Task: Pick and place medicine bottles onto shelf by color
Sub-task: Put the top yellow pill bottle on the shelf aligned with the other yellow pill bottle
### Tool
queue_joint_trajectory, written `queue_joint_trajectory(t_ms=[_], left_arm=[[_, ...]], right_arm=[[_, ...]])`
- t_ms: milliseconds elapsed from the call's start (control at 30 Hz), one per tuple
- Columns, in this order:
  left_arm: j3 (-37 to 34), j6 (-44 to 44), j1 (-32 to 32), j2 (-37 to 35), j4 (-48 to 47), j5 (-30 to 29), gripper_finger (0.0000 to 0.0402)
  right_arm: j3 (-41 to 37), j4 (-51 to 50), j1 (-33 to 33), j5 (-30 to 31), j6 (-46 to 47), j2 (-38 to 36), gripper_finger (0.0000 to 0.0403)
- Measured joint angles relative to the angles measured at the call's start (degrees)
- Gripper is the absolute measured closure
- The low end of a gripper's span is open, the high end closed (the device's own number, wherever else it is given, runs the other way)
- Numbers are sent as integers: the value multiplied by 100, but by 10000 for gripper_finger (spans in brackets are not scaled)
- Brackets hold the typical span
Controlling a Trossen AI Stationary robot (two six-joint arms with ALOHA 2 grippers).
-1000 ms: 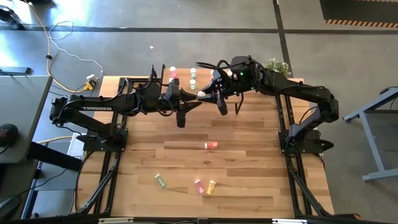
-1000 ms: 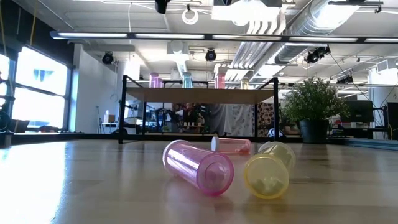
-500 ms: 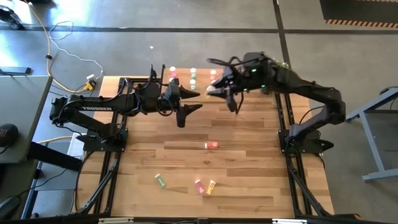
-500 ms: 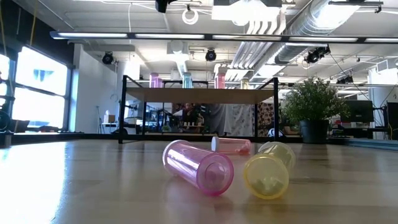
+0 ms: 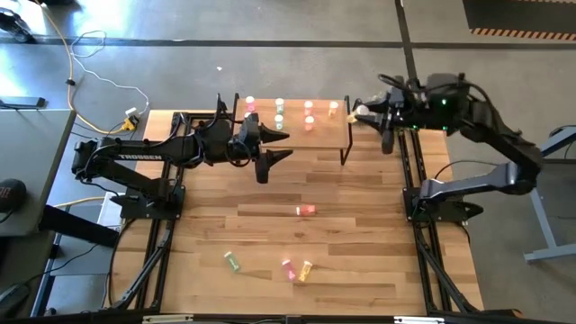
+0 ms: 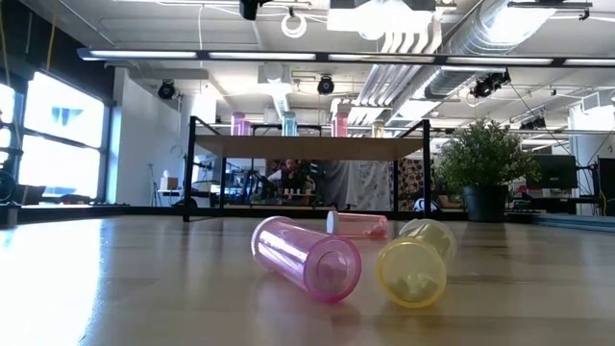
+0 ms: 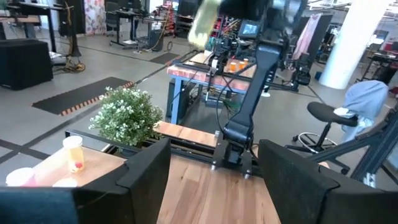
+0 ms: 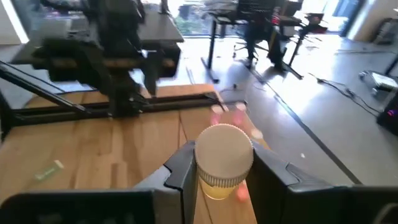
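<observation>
The shelf (image 5: 297,135) stands at the table's far edge with several bottles upright on it, pink (image 5: 250,106), green (image 5: 280,109), red-orange (image 5: 310,110) and yellow (image 5: 333,108); it also shows in the low view (image 6: 307,146). Loose bottles lie on their sides on the table: red-orange (image 5: 306,210), green (image 5: 233,261), pink (image 5: 289,268) and yellow (image 5: 307,269). My right gripper (image 5: 364,112) is past the shelf's right end, shut on a pale-capped yellowish bottle (image 8: 222,163). My left gripper (image 5: 277,146) is open and empty beside the shelf's left part. My right gripper pinches the bottle between its two fingers (image 8: 181,168), one on each side of the body just under the pale cap (image 8: 224,148). The cap end faces back toward the wrist. The bottle is lifted clear of the table and the shelf.
A potted plant (image 6: 485,159) stands beyond the table's far right corner. The table's middle, between the shelf and the loose bottles, is bare wood (image 5: 360,207). In the low view the pink bottle (image 6: 306,258) and the yellow bottle (image 6: 413,264) lie close together.
My right gripper has swung from over the shelf's middle toward the table's right edge and a little farther back, carrying the pale-capped bottle with it, still shut. It now hangs past the shelf's right end.
</observation>
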Motion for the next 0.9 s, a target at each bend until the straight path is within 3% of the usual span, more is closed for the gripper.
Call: queue_joint_trajectory(t_ms=[233,433,667,900], left_arm=[[0,0,0,0,-9,-29,167],[0,0,0,0,-64,-29,167],[0,0,2,0,-155,-29,167],[0,0,2,0,-438,-143,167]], right_arm=[[-2384,1526,-214,311,695,-994,304],[-3689,2861,-656,153,1033,-984,304],[-3814,3155,-1147,-274,763,-232,304],[-3193,2731,-1346,-471,267,767,304]])
